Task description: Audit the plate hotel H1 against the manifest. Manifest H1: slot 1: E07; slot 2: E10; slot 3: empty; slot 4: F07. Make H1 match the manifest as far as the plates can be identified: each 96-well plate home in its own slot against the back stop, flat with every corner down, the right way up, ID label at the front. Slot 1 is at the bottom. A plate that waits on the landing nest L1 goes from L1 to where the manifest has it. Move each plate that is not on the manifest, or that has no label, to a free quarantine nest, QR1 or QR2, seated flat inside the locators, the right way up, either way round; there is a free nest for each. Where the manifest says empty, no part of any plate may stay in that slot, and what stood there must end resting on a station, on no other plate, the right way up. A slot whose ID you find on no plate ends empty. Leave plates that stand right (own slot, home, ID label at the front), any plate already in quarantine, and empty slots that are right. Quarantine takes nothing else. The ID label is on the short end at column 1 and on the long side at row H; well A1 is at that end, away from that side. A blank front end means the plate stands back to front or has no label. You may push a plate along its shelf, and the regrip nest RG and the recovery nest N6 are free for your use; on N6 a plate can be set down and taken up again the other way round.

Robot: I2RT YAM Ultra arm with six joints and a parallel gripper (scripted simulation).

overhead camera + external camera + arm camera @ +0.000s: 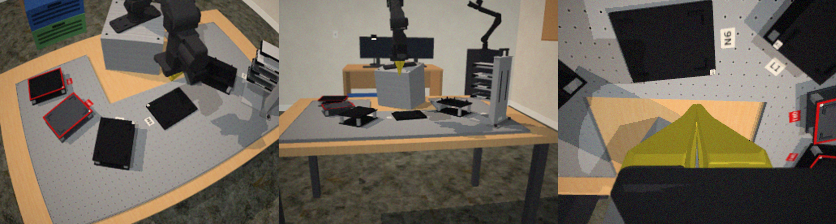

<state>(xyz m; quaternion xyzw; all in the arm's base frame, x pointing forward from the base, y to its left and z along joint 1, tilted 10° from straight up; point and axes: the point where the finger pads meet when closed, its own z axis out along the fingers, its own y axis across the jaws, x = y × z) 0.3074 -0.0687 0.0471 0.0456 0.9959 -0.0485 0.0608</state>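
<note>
My gripper (177, 76) (399, 71) (696, 111) has its yellow fingers shut on nothing. It hangs high over the table between the arm's pedestal and the flat black recovery nest N6 (172, 107) (409, 115) (663, 40). No plate sits on the landing nest L1, left of N6. The plate hotel H1 (265, 65) (501, 87) stands at the far right. Its shelves hold dark plates, and their labels are too small to read. The two red-framed quarantine nests stand at the far left: one (45, 83) looks black inside, the other (66, 114) grey.
The regrip nest RG (221, 73) (454, 102) stands between the arm and the hotel, partly hidden by the arm. The grey pedestal (130, 45) (398, 87) holds the arm's base. Blue and green crates (54, 18) stand off the table at the back left.
</note>
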